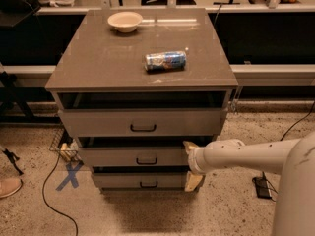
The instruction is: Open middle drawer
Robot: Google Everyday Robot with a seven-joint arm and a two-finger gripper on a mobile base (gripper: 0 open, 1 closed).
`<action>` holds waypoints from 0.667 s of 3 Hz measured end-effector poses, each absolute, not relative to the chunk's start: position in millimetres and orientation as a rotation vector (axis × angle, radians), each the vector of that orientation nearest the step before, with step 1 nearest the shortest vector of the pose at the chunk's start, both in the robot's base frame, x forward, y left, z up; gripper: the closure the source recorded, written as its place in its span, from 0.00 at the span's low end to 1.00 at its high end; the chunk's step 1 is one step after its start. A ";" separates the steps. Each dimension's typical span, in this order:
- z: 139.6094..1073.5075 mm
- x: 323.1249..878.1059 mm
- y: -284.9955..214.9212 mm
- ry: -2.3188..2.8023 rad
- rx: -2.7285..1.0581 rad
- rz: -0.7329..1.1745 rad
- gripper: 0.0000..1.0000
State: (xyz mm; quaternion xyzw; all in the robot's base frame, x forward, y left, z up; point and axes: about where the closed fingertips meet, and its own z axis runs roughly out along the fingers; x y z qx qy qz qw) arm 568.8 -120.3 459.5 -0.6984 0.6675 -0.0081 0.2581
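Camera view: tan two-finger gripper [192,163], spread apart, at right end of grey-taupe flat-fronted middle drawer [128,156], likely to pull it.

1. Gripper [191,163]: at the right end of the middle drawer [133,156], covering that corner of its front.
2. Middle drawer: inside lost in shadow beneath the top drawer [142,122]; only a dark slit shows.
3. Bottom drawer [140,181]: right end hidden behind the gripper.
4. Arm [246,154]: cut off by the right and bottom edges.
5. Can [166,61], lying on the cabinet top [98,58]: label too blurred to read.
6. Shoe [9,186]: cut by the left edge.
7. Wire basket [63,146]: partly hidden behind the cabinet; contents unclear.
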 end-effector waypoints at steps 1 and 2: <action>451.3 588.1 -109.6 1.801 -1.915 -0.012 0.00; 440.9 607.8 -98.6 1.808 -1.940 0.000 0.00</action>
